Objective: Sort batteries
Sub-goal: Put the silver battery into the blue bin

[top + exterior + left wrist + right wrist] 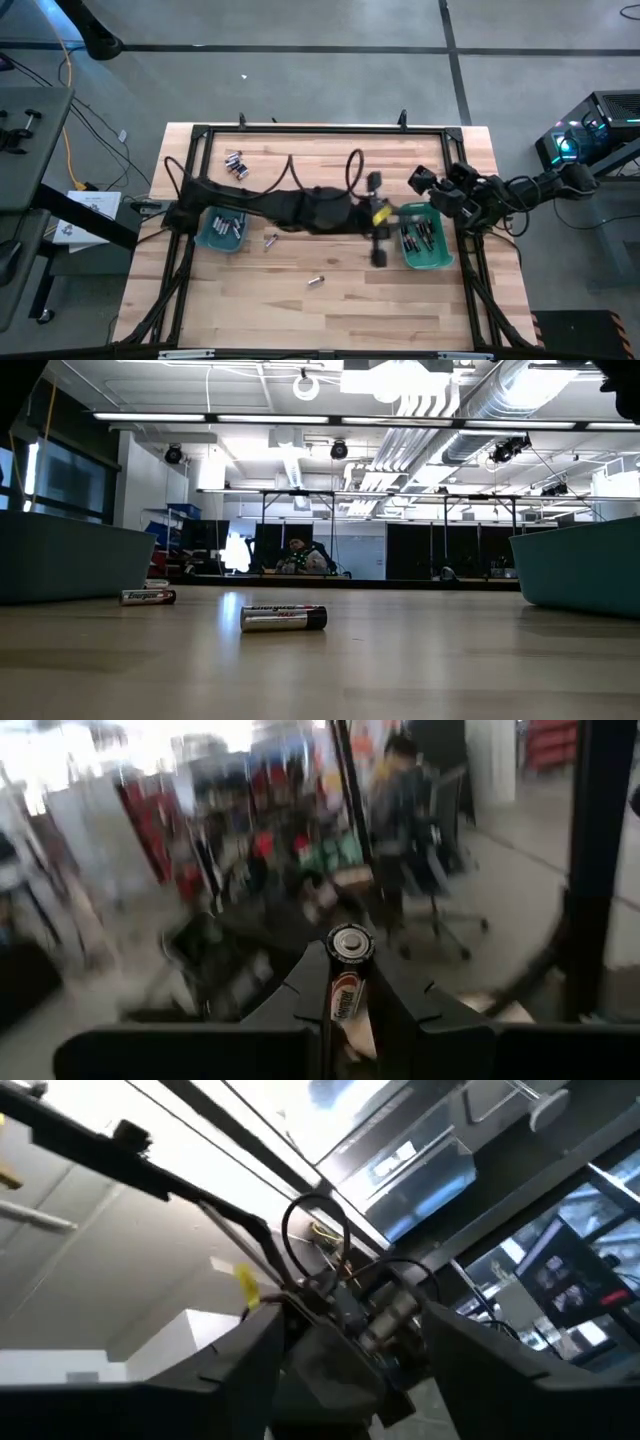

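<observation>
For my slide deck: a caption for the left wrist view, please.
Left gripper fingers shut on a battery, its end cap facing the camera, blurred room behind.

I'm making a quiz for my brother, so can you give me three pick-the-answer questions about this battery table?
1. Where does the lone battery near the table's front lie?
A. inside a bin
B. on the bare wooden table
C. on top of an arm

2. What colour are the two bins?
A. red
B. yellow
C. teal

3. How do the left gripper jaws stand?
A. shut on a small battery
B. wide open and empty
C. gripping a bin's rim

Answers:
1 B, since the high view shows it alone on the wood, between the bins and nearer the front.
2 C, since both bins look blue-green from above.
3 A, since the left wrist view shows the cell pinched between the two fingers.
</observation>
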Controlling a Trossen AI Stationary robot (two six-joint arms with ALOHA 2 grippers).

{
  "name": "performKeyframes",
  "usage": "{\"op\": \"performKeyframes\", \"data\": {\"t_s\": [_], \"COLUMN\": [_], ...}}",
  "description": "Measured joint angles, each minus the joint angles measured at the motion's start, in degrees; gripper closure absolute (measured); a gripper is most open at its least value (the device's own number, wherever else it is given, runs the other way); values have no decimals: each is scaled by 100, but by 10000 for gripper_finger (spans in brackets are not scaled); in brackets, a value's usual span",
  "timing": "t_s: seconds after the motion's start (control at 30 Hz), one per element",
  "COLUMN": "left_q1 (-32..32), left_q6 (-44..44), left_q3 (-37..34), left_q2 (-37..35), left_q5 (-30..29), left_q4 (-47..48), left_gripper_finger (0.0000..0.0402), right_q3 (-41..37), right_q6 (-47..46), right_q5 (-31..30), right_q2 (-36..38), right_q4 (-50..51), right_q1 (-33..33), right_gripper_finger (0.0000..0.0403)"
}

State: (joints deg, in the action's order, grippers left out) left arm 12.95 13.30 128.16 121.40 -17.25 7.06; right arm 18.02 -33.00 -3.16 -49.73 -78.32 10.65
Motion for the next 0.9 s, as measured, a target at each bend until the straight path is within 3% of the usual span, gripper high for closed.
{"op": "performKeyframes", "data": {"t_s": [0.17, 0.27, 0.4, 0.5, 0.67, 0.77, 0.9], "left_q1": [196, 338, 466, 415, 112, -15, -121], "left_q6": [-678, -1618, -3676, -5830, -6766, -7599, -8114], "left_q3": [226, 242, 244, 229, -1081, -1960, -3591], "left_q2": [-411, -755, -1117, -1273, -1943, -2163, -2697], "left_q5": [-1013, -1586, -2087, -1870, -390, 47, 732], "left_q4": [1758, 3230, 6078, 8396, 7366, 8519, 7886], "left_gripper_finger": [371, 371, 371, 371, 371, 371, 371], "right_q3": [-15, -17, -17, -17, -15, -11, -13], "right_q6": [179, 197, -41, -266, -344, -545, -561], "right_q5": [-592, -870, -900, -870, -866, -847, -749], "right_q2": [274, 458, 594, 594, 592, 622, 798], "right_q4": [200, 503, 929, 1171, 1629, 1695, 1786], "right_q1": [-239, -389, -523, -544, -544, -542, -542], "right_gripper_finger": [162, 161, 160, 160, 160, 160, 160]}}
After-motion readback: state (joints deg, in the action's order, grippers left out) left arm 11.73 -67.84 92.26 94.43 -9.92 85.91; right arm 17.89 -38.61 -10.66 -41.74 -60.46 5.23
